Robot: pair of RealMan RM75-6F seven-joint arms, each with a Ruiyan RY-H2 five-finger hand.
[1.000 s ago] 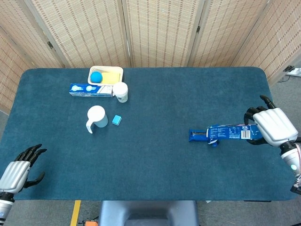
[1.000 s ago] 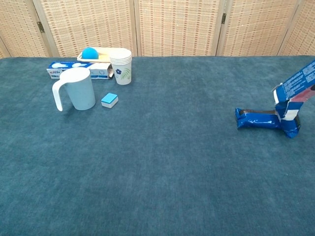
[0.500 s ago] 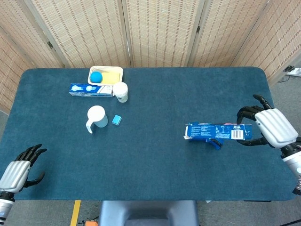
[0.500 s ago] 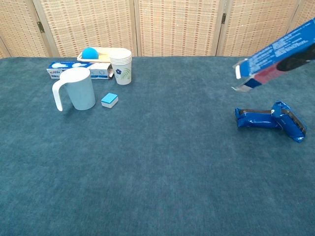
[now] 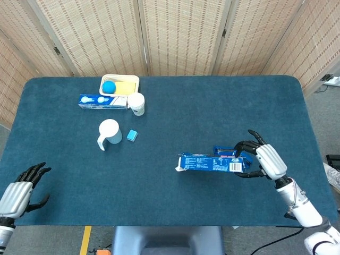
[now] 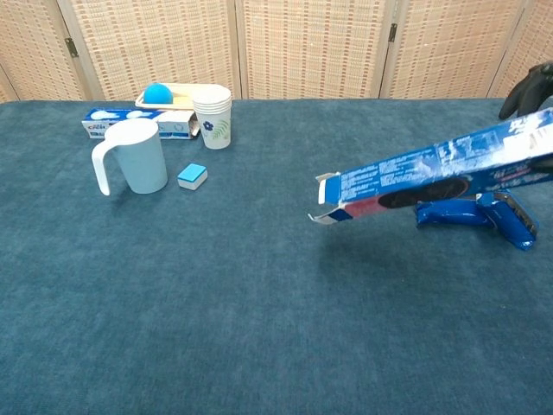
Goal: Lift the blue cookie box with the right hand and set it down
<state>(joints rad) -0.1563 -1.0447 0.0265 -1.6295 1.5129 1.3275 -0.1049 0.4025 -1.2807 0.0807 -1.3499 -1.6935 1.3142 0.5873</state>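
Observation:
My right hand (image 5: 263, 160) grips one end of the long blue cookie box (image 5: 210, 163) and holds it in the air above the table. In the chest view the blue cookie box (image 6: 432, 173) slants down to the left, with its open flap end at the left. My right hand (image 6: 529, 91) shows only as dark fingers at the right edge there. A blue inner wrapper (image 6: 473, 213) lies on the cloth under the box, seen partly behind it as the wrapper (image 5: 223, 152) in the head view. My left hand (image 5: 21, 192) hovers open at the table's near left corner.
At the back left stand a pale blue mug (image 5: 108, 134), a small blue block (image 5: 132, 135), a paper cup (image 5: 136, 103), a toothpaste box (image 5: 103, 101) and a cream tray (image 5: 130, 79) holding a blue ball (image 5: 109, 87). The blue tablecloth (image 5: 175, 117) is bordered by woven screens behind.
The right hand has carried the box up off the table and leftward, toward the near side. A blue wrapper stayed behind on the cloth. The left hand has not moved.

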